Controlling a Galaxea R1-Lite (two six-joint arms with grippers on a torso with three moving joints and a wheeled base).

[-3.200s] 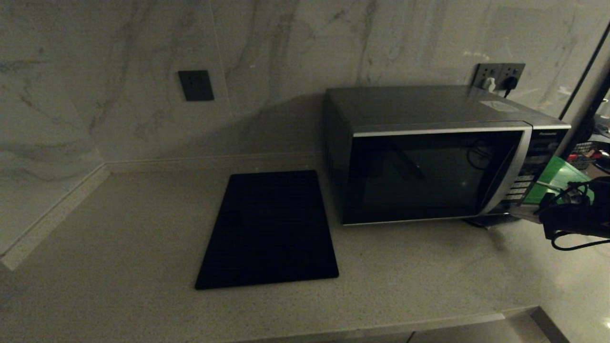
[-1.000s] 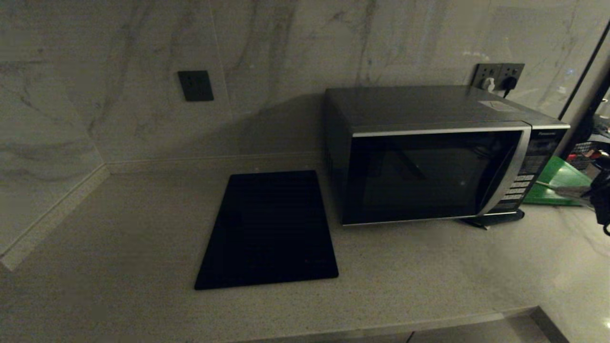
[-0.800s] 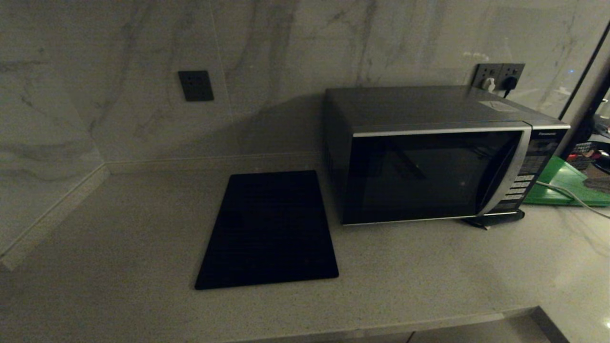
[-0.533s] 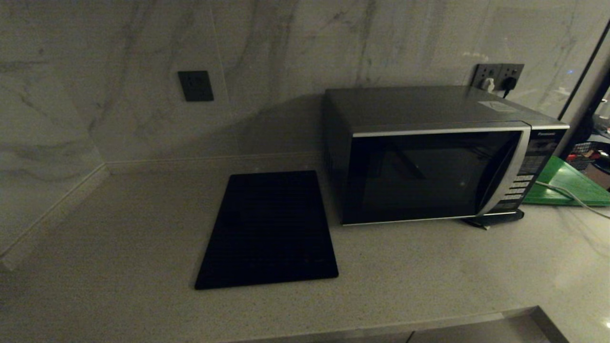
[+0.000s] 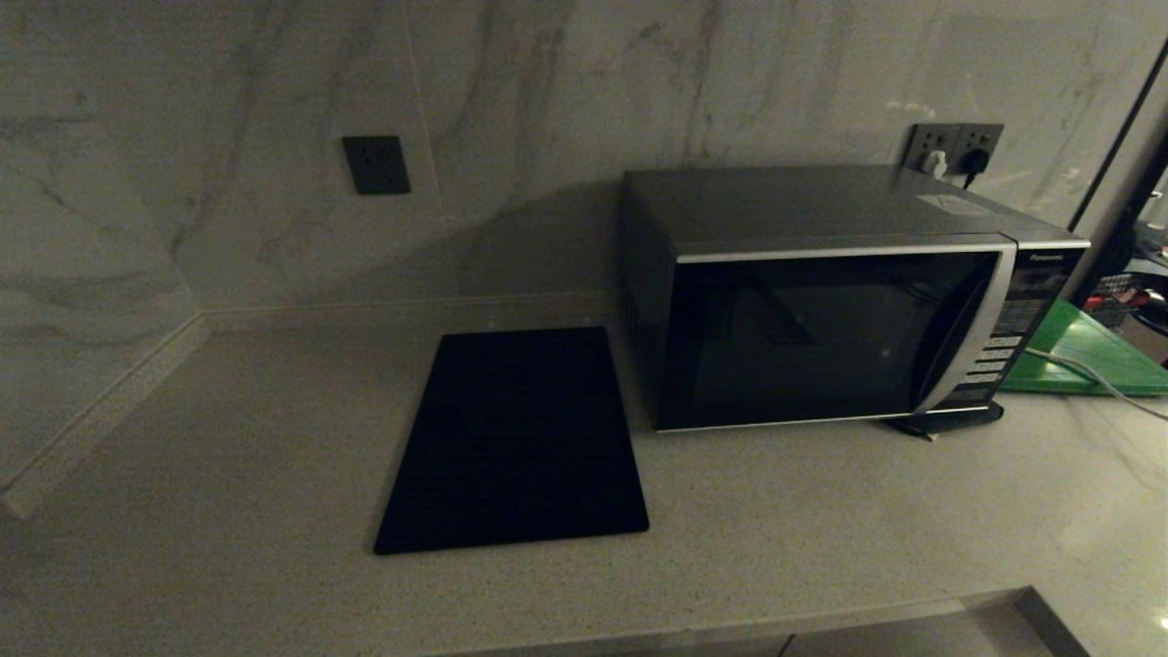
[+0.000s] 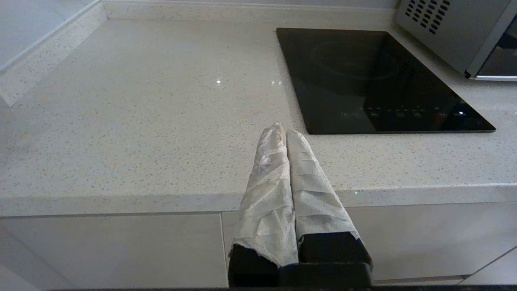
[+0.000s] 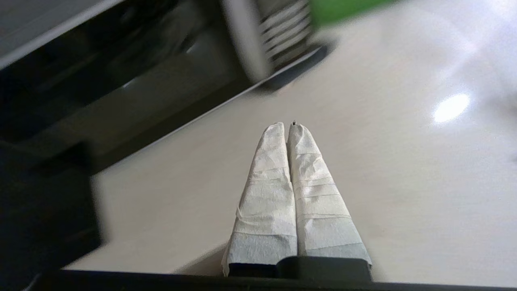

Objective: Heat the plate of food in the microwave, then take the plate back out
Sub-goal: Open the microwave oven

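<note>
Grey-speckled stone table point(image 5: 228, 429) carries the microwave point(image 5: 821, 301) at far right, door shut, beside a flat black panel point(image 5: 516, 438). The left gripper point(image 6: 286, 135) waits off the near edge, jaws together and empty; the right gripper point(image 7: 287, 129), jaws likewise together, hangs near the microwave's button side. The plate of food is nowhere visible, perhaps behind the dark glass.

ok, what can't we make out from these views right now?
- Plate of food: in no view. The microwave door is shut and its dark glass shows only reflections, so its contents are hidden.
- Green board: cut off by the head view's right edge, and the microwave covers its near corner.
- Button labels: too small in the head view, blurred in the right wrist view.
- Both pincers: outside the head view.
</note>
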